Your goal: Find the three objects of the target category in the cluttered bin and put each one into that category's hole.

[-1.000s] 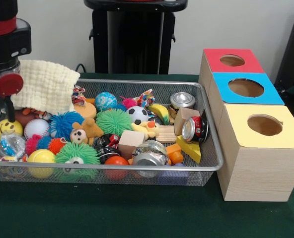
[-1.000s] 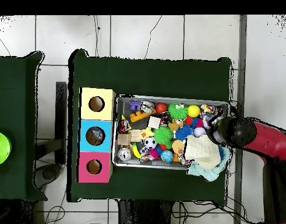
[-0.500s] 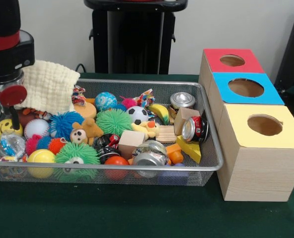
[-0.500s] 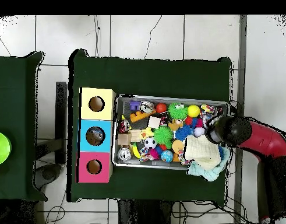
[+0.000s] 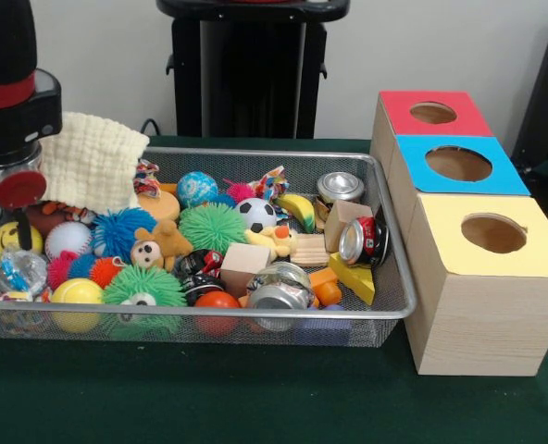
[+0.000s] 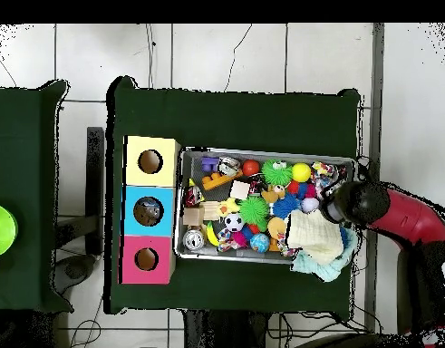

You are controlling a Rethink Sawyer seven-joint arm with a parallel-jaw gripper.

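Three holed wooden boxes, topped red [image 5: 433, 113], blue [image 5: 459, 165] and yellow [image 5: 492, 235], stand in a row touching the wire mesh bin [image 5: 396, 305] on the green-clothed table [image 5: 255, 398], probably so sorted items travel only a short way. Which category is wanted cannot be read here; crushed metal cans [image 5: 276, 294], wooden blocks [image 5: 244, 261] and rubbery spiky balls [image 5: 212, 227] all lie mixed in the bin. A cream knitted cloth [image 5: 89, 159] drapes over the bin's end, hiding what lies beneath. Beside it hangs the red and black arm's gripper [image 5: 17, 190]; whether its fingers are spread, I cannot tell, but it is not holding anything.
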